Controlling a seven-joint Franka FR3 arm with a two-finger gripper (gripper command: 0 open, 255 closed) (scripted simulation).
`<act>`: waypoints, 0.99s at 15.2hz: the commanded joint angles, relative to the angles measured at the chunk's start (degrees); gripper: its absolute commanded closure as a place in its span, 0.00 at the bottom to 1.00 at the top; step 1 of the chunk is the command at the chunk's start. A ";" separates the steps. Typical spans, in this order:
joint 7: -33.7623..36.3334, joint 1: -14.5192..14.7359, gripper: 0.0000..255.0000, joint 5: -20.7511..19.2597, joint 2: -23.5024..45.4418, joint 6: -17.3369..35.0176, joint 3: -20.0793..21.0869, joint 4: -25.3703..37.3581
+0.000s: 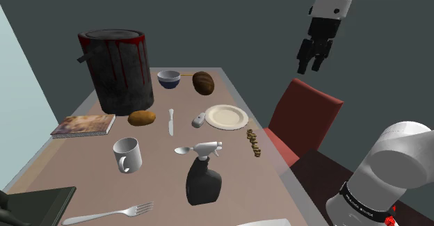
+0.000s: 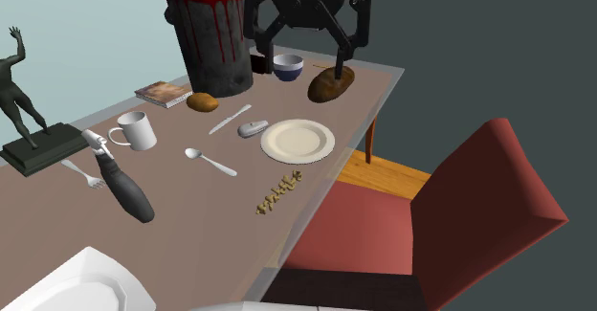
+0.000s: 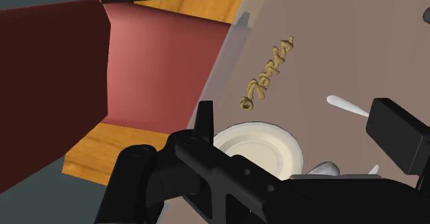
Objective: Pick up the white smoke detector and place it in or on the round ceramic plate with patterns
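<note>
The smoke detector is a small white-grey rounded object lying on the table, right beside the round cream plate on the side toward the knife. In the second exterior view the detector sits just off the plate rim. My black gripper hangs open high in the air, off the table's edge above the red chair and holding nothing. In the second exterior view the gripper shows its fingers spread wide. In the wrist view the gripper looks down on the plate, and the hand partly hides the detector.
A blood-streaked paint can, blue bowl, brown loaf, potato, knife, mug, spoon, black spray bottle, fork, book and gold chain crowd the table. The red chair stands at its edge.
</note>
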 commanded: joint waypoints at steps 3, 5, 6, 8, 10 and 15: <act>3.06 -0.02 0.00 1.00 1.18 3.61 2.34 -1.73; 6.11 -0.07 0.00 1.85 2.78 7.25 4.69 -3.10; 7.64 -0.10 0.00 2.22 3.74 9.08 5.86 -3.64; 10.73 -0.19 0.00 2.78 5.95 12.75 8.19 -4.45; 13.83 -0.43 0.00 3.13 8.56 16.39 10.54 -4.87; 22.03 -1.50 0.00 2.55 16.64 25.13 16.36 -4.23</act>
